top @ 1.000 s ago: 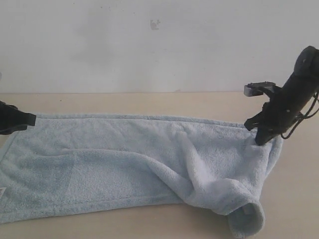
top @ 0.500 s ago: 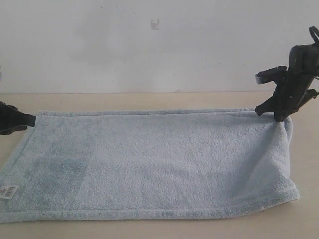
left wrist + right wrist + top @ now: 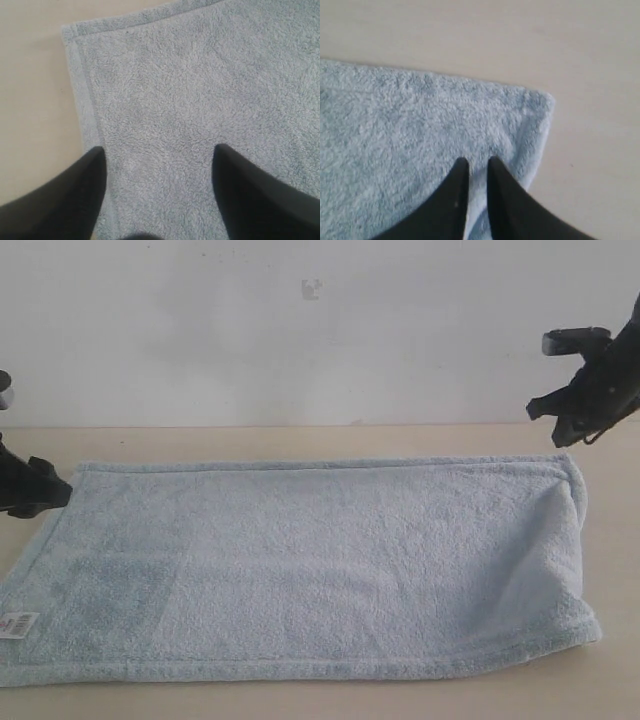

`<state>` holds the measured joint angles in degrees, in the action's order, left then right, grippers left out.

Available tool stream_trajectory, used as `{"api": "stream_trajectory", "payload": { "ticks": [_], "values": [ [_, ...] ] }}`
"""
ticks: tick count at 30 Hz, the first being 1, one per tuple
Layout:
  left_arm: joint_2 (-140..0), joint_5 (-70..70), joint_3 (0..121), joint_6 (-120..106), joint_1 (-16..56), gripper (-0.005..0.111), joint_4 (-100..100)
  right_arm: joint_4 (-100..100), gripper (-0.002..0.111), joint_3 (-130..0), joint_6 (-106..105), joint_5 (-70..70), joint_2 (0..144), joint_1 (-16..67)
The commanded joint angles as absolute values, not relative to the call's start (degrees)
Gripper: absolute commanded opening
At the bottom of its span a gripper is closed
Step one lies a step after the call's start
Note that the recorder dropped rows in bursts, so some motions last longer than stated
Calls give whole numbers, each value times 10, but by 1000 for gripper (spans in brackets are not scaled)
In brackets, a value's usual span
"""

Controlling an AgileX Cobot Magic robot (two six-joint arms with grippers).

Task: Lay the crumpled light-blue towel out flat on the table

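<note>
left gripper (image 3: pixel 159 150): spread wide, empty
right gripper (image 3: pixel 476 161): barely parted, empty
towel (image 3: pixel 300 560): puckered end lies below right gripper

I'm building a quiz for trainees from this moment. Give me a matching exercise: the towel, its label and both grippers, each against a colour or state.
1 towel
2 label
3 left gripper
4 right gripper

A fingers wide apart
B white, at a towel corner
C fingers barely apart
D pale blue, spread out

Pairs: 1-D; 2-B; 3-A; 4-C
</note>
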<state>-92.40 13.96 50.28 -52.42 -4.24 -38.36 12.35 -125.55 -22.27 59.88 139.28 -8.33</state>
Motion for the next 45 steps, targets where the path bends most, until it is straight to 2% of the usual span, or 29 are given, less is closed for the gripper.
{"api": "stream_trajectory", "payload": {
  "ticks": [1,3,4,11,19,25,29,32,36,39,45],
  "values": [
    [-923,137,505,-528,-40,60,-401,148,41,-1251,-229,680,1385,-125],
    [-923,137,505,-528,-40,60,-401,149,53,-1226,-233,695,1379,-139],
    [-923,136,505,-528,-40,60,-401,154,54,-1212,-236,696,1376,-146],
    [-923,135,505,-528,-40,60,-416,305,54,-1027,-333,668,1293,-195],
    [-923,133,505,-529,-40,60,-431,432,54,-764,-448,569,1178,-194],
    [-923,135,505,-529,-40,60,-444,437,54,-684,-459,509,1161,-187],
    [-923,142,505,-529,-40,60,-445,439,53,-680,-471,491,1161,-147],
    [-923,146,505,-529,-40,59,-445,421,42,-680,-463,463,1161,-104],
    [-923,150,505,-529,-40,59,-445,410,16,-680,-445,428,1158,-63],
    [-923,150,505,-529,-40,59,-445,414,6,-681,-442,421,1140,-37],
    [-923,146,505,-529,-40,59,-458,414,12,-681,-455,404,1114,44]
  ]
}}
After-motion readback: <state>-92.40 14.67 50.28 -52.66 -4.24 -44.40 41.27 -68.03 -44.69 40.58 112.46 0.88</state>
